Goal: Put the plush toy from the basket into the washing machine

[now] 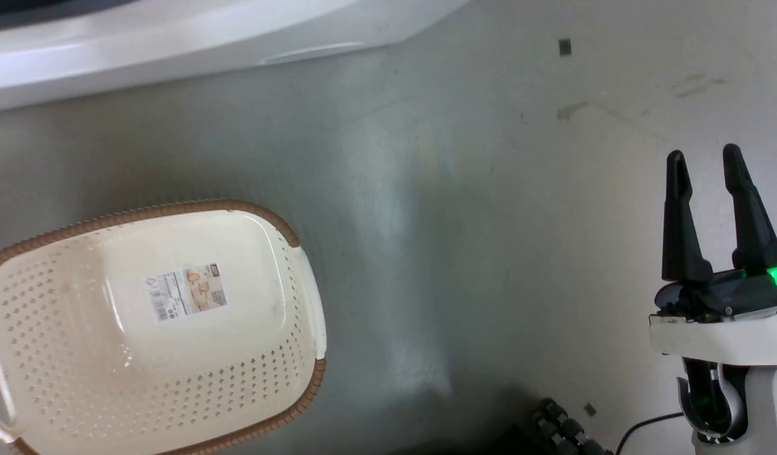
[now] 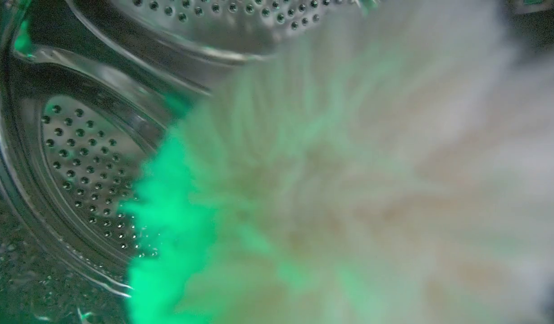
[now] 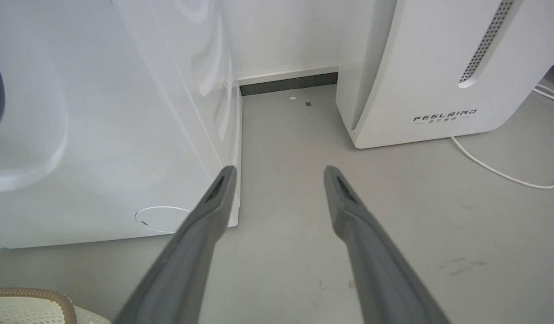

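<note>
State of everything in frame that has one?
basket: upright on floor, empty
plush toy: in the drum, blurred against left wrist camera
washing machine: drum exposed, toy inside
right gripper: open, empty

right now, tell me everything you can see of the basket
The basket is an oval tub of cream-white perforated plastic with a brown woven-look rim and white side handles. It stands upright on the grey floor, a label sticker on its bottom, nothing else inside. No jaws touch it.
</note>
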### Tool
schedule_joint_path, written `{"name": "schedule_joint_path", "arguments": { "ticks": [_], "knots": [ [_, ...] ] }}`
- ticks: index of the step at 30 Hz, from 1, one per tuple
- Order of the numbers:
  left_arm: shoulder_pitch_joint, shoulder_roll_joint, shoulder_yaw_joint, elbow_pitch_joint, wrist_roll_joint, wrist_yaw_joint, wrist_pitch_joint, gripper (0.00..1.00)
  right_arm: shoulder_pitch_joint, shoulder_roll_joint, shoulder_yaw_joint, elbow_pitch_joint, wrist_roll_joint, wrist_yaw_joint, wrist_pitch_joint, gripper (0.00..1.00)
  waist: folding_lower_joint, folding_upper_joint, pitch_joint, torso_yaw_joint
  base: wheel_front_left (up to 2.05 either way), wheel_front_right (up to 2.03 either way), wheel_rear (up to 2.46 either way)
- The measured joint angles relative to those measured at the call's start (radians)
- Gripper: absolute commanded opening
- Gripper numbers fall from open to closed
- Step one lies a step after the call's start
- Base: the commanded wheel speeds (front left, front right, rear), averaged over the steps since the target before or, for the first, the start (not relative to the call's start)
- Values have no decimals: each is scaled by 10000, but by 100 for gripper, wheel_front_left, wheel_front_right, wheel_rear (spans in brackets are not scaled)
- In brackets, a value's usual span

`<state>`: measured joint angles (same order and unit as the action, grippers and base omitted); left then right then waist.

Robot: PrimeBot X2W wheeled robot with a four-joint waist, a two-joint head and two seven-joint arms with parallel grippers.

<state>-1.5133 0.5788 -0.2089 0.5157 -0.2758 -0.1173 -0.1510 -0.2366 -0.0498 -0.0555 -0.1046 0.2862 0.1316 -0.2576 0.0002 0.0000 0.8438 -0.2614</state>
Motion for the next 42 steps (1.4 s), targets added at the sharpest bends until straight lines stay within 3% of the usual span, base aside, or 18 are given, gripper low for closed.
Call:
{"name": "schedule_joint_path", "arguments": {
  "ticks": [6, 10, 20, 21, 22, 31, 42],
  "knots": [
    [-1281, -56, -840, 1078, 405, -54, -54, 0, -157, -2, 86, -2, 58, 0, 2, 100, -1, 0, 584, -115, 0, 0, 0],
    [-1612, -105, -1620, 1988, 387, -88, 468, 0, -218, -2, 159, -2, 71, 0, 2, 100, -1, 0, 835, -80, 0, 0, 0],
    [-2544, 257, -4399, 2909, -936, -84, 1415, 0, -345, -2, 284, 27, 67, 0, 0, 100, -2, 0, 1037, 60, 0, 0, 0],
    [-2602, 303, -4596, 2986, -1049, -84, 1404, 24, -359, -2, 293, 48, 65, 0, 0, 100, -1, 0, 1018, 64, 0, 0, 0],
    [-2658, 328, -4696, 3103, -1174, -86, 1325, 100, -361, -2, 307, 69, 65, 0, 0, 100, -2, 0, 989, 64, 0, 0, 0],
    [-2437, 284, -5542, 4257, -1772, -88, 242, 100, -383, -2, 238, 261, -71, 0, 0, 100, -1, 0, 339, 152, 0, 0, 0],
    [-274, -477, -5628, 5131, -2828, -90, -978, 100, -190, -2, 117, 487, -702, 0, 2, 100, -2, 0, -1496, 598, 0, 0, 0]
  ]
}}
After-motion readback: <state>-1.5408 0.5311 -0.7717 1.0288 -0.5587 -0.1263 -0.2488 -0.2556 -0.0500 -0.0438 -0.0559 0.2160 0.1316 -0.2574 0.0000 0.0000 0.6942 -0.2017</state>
